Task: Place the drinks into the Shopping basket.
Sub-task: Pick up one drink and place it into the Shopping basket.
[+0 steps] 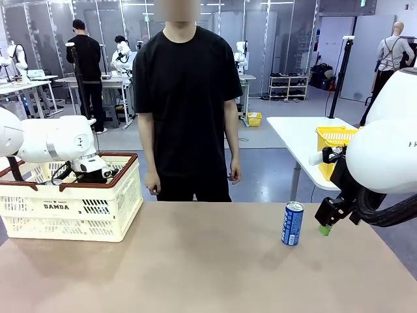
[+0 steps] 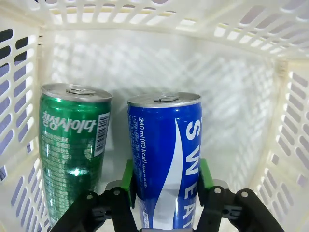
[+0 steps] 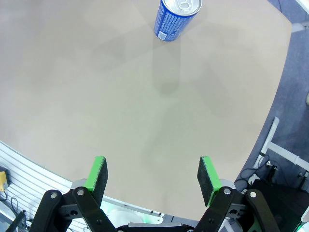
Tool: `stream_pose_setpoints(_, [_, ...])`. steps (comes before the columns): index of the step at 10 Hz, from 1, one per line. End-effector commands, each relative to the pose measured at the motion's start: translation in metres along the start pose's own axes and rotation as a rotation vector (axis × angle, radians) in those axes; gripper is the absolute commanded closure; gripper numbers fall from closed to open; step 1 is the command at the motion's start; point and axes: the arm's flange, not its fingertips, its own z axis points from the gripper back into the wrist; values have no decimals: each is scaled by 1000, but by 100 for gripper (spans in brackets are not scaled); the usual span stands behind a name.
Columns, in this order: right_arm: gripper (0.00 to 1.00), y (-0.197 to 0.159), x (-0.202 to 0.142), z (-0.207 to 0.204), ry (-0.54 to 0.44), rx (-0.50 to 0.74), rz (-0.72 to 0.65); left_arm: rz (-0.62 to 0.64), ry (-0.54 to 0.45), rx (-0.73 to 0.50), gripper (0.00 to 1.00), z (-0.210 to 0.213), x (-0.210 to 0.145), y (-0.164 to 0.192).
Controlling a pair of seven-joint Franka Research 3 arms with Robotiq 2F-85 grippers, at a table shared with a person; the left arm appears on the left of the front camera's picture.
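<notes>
Lying on their sides on the floor of the basket [image 1: 78,212] are two drinks, a green can [image 2: 72,154] and a blue can [image 2: 166,145], side by side with a narrow gap between them. The basket rests at the table's [image 1: 195,274] far left corner. The left gripper [image 2: 166,186] hangs inside it, with one green pad on each side of the blue can, low on its body. The pads [image 2: 128,186] lie at or just off the can wall, so it cannot be told whether they clamp the can or have released it. A third drink, the last can [image 1: 292,223], stands upright on the table near the far edge, toward the right edge and well apart from the basket. The right gripper [image 3: 153,178] hovers near this can on its right side without touching it. Its fingers are spread wide and hold nothing. A person [image 1: 189,111] stands at the far edge with both hands down and empty. Assessment: two of the three cans in view are in the basket, so the task is roughly two-thirds complete. What is left is to clear the left arm from the basket, then grasp the last can and carry it across the table into the basket.
</notes>
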Motion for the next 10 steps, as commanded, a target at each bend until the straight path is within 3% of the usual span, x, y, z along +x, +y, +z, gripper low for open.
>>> stream_pose_setpoints(1, [7,0,0,0,1,7,5,3,10,9,23,-9,1,-7])
stream_pose_setpoints(2, [7,0,0,0,1,7,5,5,-1,18,19,-4,0,-10])
stream_pose_setpoints(3, [7,0,0,0,1,7,5,10,-9,31,3,2,0,-13])
stream_pose_setpoints(4, [7,0,0,0,1,7,5,20,-14,41,0,8,-2,-16])
stream_pose_setpoints(10, [7,0,0,0,1,7,5,6,-91,93,0,61,-12,-37])
